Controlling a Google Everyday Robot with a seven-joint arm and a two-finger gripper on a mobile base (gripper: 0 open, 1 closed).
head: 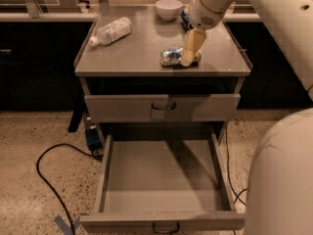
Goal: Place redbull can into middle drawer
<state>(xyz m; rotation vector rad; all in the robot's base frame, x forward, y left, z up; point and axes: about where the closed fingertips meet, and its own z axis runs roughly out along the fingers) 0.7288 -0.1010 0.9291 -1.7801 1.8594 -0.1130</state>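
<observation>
Camera view: jaws above the redbull can (170, 57) lying on the desk (129, 53), spread I can't tell; middle drawer (161, 177) open.

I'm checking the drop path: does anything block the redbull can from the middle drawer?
Nothing visible does. The gripper is above the redbull can on the cabinet top; the middle drawer stands pulled out below.

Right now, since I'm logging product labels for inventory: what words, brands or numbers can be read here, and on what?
No text can be read.
Redbull can, lying on the cabinet top with the gripper above its right end: markings too blurred.
Clear bottle: label too blurred.
Middle drawer, open: no text shows.
</observation>
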